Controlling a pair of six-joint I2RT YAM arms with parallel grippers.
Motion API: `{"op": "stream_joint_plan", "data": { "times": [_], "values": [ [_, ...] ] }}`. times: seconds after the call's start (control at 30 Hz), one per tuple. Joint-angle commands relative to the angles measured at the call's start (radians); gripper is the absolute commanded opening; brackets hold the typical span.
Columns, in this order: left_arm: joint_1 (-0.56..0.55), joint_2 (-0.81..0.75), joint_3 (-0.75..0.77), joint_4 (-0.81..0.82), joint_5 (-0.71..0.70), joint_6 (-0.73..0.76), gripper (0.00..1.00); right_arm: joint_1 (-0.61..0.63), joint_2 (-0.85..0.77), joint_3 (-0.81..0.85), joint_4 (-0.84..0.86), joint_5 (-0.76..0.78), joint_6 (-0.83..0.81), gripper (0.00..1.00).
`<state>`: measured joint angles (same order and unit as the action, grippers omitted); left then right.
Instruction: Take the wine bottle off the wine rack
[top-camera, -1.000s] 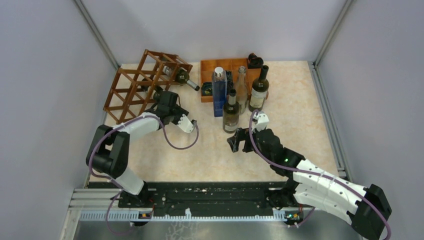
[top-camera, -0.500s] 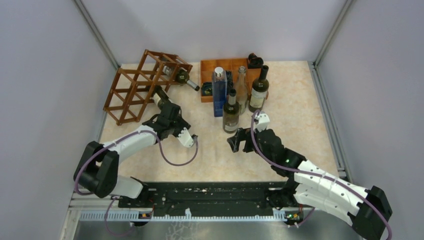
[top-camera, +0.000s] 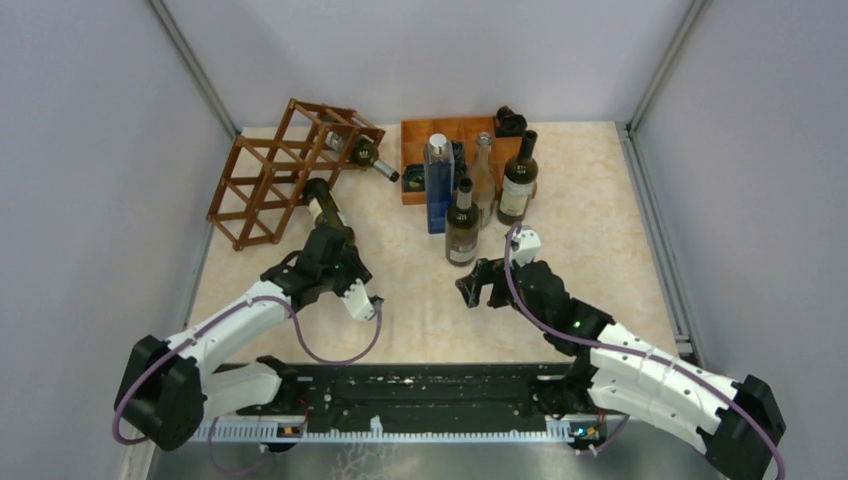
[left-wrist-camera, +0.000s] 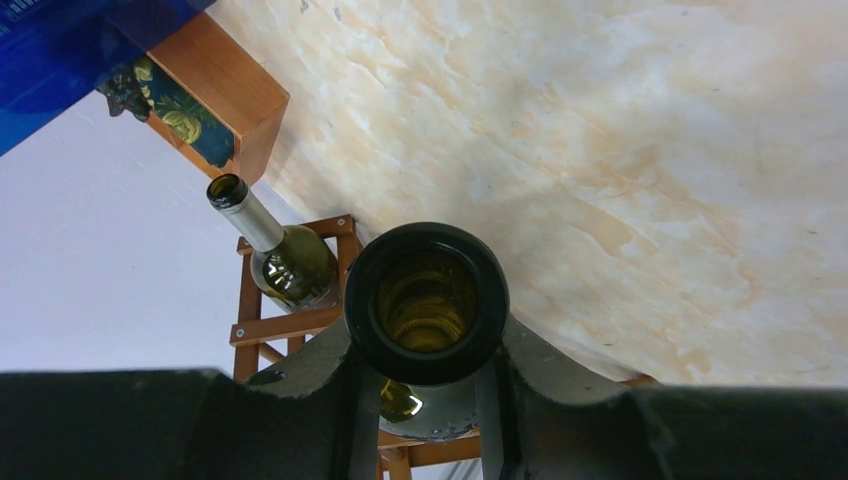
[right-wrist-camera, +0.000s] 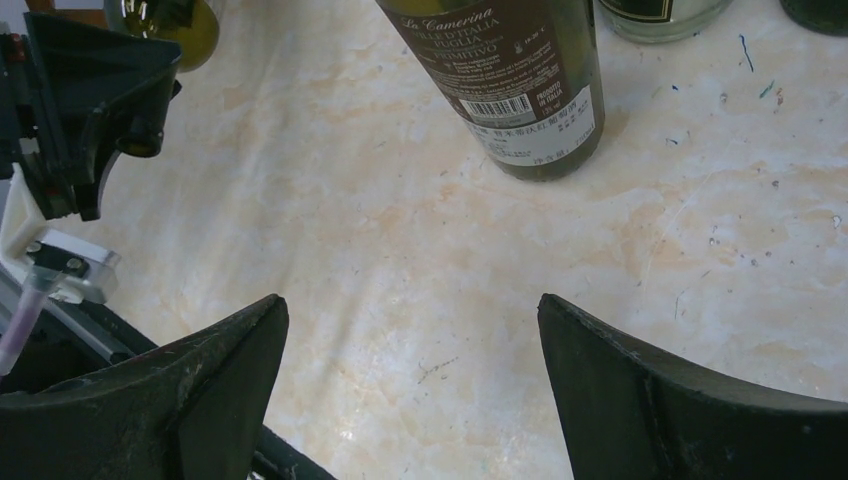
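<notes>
- Progress: the wine bottle (top-camera: 320, 200) is partly drawn from the wine rack (top-camera: 262, 175), and removal looks well advanced. The bottle lies tilted, its base at the rack's near corner and its neck pointing toward the arms. Whether the base is fully free of the slats cannot be told from above.
- Left gripper (top-camera: 328, 238): clenched on the wine bottle's neck just under the lip. The wrist view looks straight into the open mouth, with no cork or cap.
- Outstanding, as judged: draw the bottle wholly clear of the frame, then set it on the tabletop (right-wrist-camera: 400, 250).
- Second green bottle (top-camera: 362, 153): lodged in a far cell of the rack, neck poking out toward the compartment tray (top-camera: 418, 133). No gripper touches it.
- Right gripper (right-wrist-camera: 410, 400): released, jaws wide, holding nothing. It hovers over bare tabletop, near a standing dark bottle (right-wrist-camera: 510, 80).
- Writing, standing dark bottle: the brown label reads "La Camerina", "PUGLIA" and "PRIMITIVO". A white panel below carries a barcode; the finer print is too small to read.
- Writing, elsewhere: the pale label on the held bottle cannot be read. The other upright bottles by the tray cannot be read.
</notes>
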<state>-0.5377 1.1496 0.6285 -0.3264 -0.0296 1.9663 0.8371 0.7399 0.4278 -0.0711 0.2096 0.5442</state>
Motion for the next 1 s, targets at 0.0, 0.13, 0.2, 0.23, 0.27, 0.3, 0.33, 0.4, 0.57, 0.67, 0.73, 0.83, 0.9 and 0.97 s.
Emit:
{"op": "stream_joint_plan", "data": {
  "times": [0.0, 0.13, 0.2, 0.23, 0.27, 0.3, 0.33, 0.4, 0.57, 0.67, 0.73, 0.83, 0.9, 0.97],
  "values": [
    [-0.017, -0.091, -0.01, -0.035, 0.013, 0.063, 0.0, 0.013, -0.016, 0.004, 0.03, -0.01, 0.006, 0.94],
    [-0.018, -0.15, -0.017, -0.161, 0.08, 0.08, 0.0, 0.013, -0.019, 0.007, 0.022, -0.012, 0.005, 0.94],
    [-0.019, -0.182, -0.032, -0.213, 0.103, 0.091, 0.0, 0.014, -0.022, 0.006, 0.021, -0.012, 0.006, 0.94],
    [-0.018, -0.195, -0.043, -0.232, 0.109, 0.1, 0.0, 0.014, -0.024, 0.006, 0.021, -0.011, 0.005, 0.94],
    [-0.019, -0.208, -0.058, -0.238, 0.111, 0.111, 0.0, 0.014, -0.024, 0.006, 0.019, -0.011, 0.006, 0.94],
    [-0.018, -0.222, -0.074, -0.239, 0.109, 0.121, 0.0, 0.014, -0.025, 0.006, 0.019, -0.011, 0.006, 0.94],
    [-0.019, -0.231, -0.089, -0.239, 0.106, 0.131, 0.0, 0.014, -0.025, 0.006, 0.02, -0.012, 0.006, 0.94],
    [-0.018, -0.243, -0.114, -0.24, 0.105, 0.14, 0.0, 0.014, -0.025, 0.007, 0.018, -0.012, 0.006, 0.94],
    [-0.018, -0.246, -0.174, -0.181, 0.082, 0.144, 0.0, 0.014, -0.024, 0.012, 0.013, -0.011, 0.003, 0.94],
    [-0.018, -0.212, -0.194, -0.111, 0.045, 0.131, 0.0, 0.014, -0.025, 0.014, 0.01, -0.011, 0.002, 0.94],
    [-0.019, -0.185, -0.192, -0.088, 0.039, 0.113, 0.0, 0.013, -0.025, 0.014, 0.008, -0.01, 0.003, 0.94],
    [-0.018, -0.182, -0.165, -0.097, 0.096, 0.086, 0.0, 0.014, -0.026, 0.012, 0.005, -0.011, 0.006, 0.94],
    [-0.018, -0.208, -0.136, -0.118, 0.181, 0.09, 0.0, 0.014, -0.029, 0.012, 0.004, -0.011, 0.006, 0.94],
    [-0.019, -0.239, -0.094, -0.139, 0.247, 0.104, 0.0, 0.014, -0.03, 0.014, 0.003, -0.014, 0.003, 0.94]
  ]
}}
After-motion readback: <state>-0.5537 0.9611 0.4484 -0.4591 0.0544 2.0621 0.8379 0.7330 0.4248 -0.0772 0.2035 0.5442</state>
